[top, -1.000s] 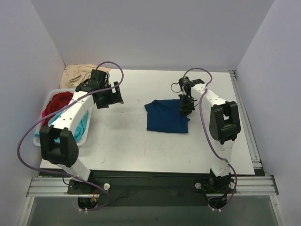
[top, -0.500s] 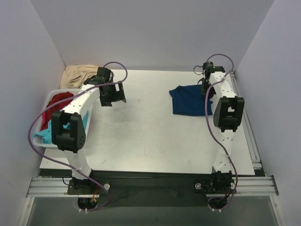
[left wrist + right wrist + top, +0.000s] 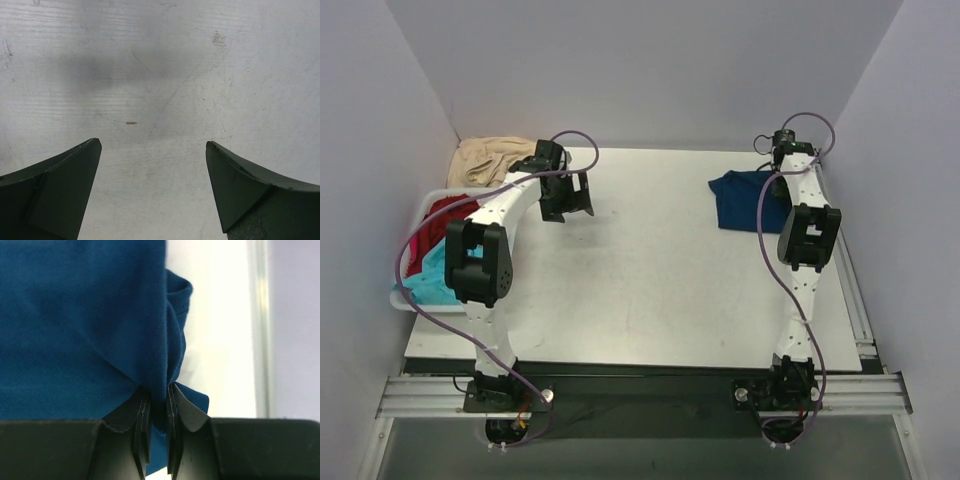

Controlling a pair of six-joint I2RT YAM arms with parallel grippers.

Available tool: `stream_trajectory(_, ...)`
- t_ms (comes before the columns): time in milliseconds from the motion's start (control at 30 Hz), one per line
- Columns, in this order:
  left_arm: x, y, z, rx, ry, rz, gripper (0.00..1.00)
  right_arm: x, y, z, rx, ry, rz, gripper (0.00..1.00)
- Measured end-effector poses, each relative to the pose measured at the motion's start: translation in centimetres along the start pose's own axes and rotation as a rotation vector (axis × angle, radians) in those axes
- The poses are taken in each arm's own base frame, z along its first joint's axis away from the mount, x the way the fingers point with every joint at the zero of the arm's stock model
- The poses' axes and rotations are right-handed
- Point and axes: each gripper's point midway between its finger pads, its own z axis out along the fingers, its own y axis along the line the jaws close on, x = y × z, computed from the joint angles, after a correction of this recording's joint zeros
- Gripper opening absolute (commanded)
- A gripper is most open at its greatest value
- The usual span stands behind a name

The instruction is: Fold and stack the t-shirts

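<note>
Right gripper (image 3: pixel 157 402): the jaws are nearly closed and pinch a gathered fold of the navy blue t-shirt (image 3: pixel 738 198). In the right wrist view the cloth bunches between the two fingers (image 3: pixel 142 415) and fills most of the picture, so the garment's outline is cut off there.

Navy blue t-shirt: it lies folded into a mostly flat rectangle at the far right corner of the table (image 3: pixel 650 280), just beside the right arm's wrist. In the top view the arm covers the shirt's right edge and the gripper itself. How many layers the folded shirt has cannot be made out.

Left gripper (image 3: pixel 152 147): the jaws are spread wide and hold nothing. It hangs over bare tabletop near the far left. Only the fingertips show in the left wrist view.

White bin (image 3: pixel 408 300), at the table's left edge: it holds a red t-shirt (image 3: pixel 440 220) and a turquoise t-shirt (image 3: pixel 430 280), both partly hidden by the left arm. A beige cloth (image 3: pixel 485 158) lies bunched behind the bin.
</note>
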Motion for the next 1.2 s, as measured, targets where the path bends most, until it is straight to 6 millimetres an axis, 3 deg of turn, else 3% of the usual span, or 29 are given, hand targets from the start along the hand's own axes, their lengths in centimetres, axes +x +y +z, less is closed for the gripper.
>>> stream_trajectory(100, -0.2, -0.1, 0.4, 0.006, 0.004, 0.007, 0.97, -1.2, -1.8, 1.1, 0.066, -0.039, 0.021, 0.00)
stream_trajectory(200, -0.9, -0.5, 0.6, 0.020, -0.003, 0.020, 0.97, -1.9, -3.3, 1.9, 0.132, -0.065, 0.031, 0.30)
stream_trajectory(233, -1.1, -0.7, 0.7, 0.024, -0.005, 0.022, 0.97, -2.1, -3.8, 2.0, 0.153, -0.074, 0.037, 0.57)
stream_trajectory(300, -1.5, -0.9, 0.8, 0.035, -0.010, 0.025, 0.97, -2.6, -4.5, 2.2, 0.184, -0.094, 0.054, 0.68)
stream_trajectory(467, -1.7, -1.5, 0.7, 0.058, -0.010, 0.026, 0.98, -3.6, -4.5, 2.0, 0.186, -0.141, 0.118, 0.68)
stream_trajectory(567, -1.7, -1.5, 0.8, 0.062, -0.006, 0.026, 0.97, -3.9, -3.8, 0.9, 0.148, -0.162, 0.147, 0.68)
stream_trajectory(700, -1.6, -1.5, 0.8, 0.062, -0.006, 0.026, 0.97, -4.7, -1.7, -2.4, 0.071, -0.213, 0.166, 0.68)
stream_trajectory(800, -1.3, -1.3, 1.0, 0.058, -0.001, 0.025, 0.97, -4.7, 1.3, -5.3, -0.002, -0.243, 0.165, 0.66)
stream_trajectory(933, -0.4, -0.8, 1.2, 0.048, 0.014, 0.020, 0.98, -3.6, 6.7, -7.6, -0.124, -0.234, 0.160, 0.56)
stream_trajectory(1000, 0.0, -0.6, 1.1, 0.045, 0.019, 0.019, 0.98, -2.1, 9.1, -8.0, -0.181, -0.183, 0.161, 0.53)
stream_trajectory(1100, 0.1, -0.6, 0.8, 0.045, 0.016, 0.018, 0.97, -0.1, 10.3, -7.6, -0.221, -0.094, 0.182, 0.51)
stream_trajectory(1200, -0.1, -0.7, 0.5, 0.049, 0.002, 0.020, 0.97, 1.6, 9.9, -7.0, -0.225, -0.013, 0.218, 0.51)
